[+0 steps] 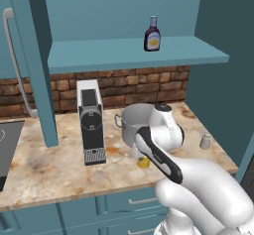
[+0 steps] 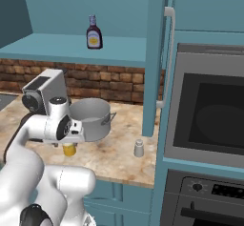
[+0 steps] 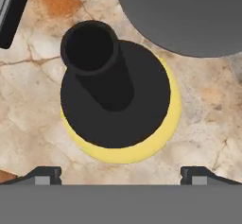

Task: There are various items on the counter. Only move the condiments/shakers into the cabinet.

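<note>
While the dark sauce bottle (image 1: pixel 152 33) already stands on the cabinet shelf (image 1: pixel 198 50), two things are left. Directly under the wide-open, empty gripper (image 3: pixel 121 175) stands the yellow squeeze bottle (image 3: pixel 156 138) on the worktop (image 3: pixel 28 105); the shaker (image 2: pixel 138 148) waits well aside.

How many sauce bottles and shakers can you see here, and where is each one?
3. The brown sauce bottle stands on the cabinet shelf. The yellow squeeze bottle stands on the counter beside the pot, under the open hand. The small shaker stands near the counter's right end.
</note>
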Robot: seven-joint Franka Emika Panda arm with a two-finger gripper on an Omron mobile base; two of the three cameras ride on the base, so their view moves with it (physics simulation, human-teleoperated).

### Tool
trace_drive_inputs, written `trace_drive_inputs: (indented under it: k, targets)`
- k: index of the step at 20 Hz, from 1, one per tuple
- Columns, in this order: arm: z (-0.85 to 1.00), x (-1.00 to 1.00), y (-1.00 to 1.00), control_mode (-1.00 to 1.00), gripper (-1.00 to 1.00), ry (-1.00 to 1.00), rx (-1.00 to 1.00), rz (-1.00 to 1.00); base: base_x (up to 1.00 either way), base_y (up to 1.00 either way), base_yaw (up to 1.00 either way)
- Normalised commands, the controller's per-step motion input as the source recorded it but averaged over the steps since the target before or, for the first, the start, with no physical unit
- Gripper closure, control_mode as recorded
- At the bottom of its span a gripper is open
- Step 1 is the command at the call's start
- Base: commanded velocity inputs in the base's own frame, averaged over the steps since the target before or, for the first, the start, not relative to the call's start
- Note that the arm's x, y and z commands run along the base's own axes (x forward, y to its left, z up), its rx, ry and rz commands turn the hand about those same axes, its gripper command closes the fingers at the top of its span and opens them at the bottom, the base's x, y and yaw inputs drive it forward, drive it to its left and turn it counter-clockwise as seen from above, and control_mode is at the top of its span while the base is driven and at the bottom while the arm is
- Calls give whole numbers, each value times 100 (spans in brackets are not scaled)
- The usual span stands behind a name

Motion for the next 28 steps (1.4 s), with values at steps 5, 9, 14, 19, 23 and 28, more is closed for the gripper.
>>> trace_drive_inputs:
  k: [5,9,14,19,23,28]
  targets:
    - [-15,27,6,-100,-100,-8,4,-4,0,0,0]
    - [-9,21,12,-100,-100,-8,3,-3,0,0,0]
    - [-9,14,11,-100,-100,-9,3,-3,0,0,0]
    - [-9,13,7,-100,100,-7,0,-2,0,0,0]
    - [-1,9,9,-100,100,-2,-1,-3,0,0,0]
    - [27,-76,0,-100,100,-17,0,0,0,0,0]
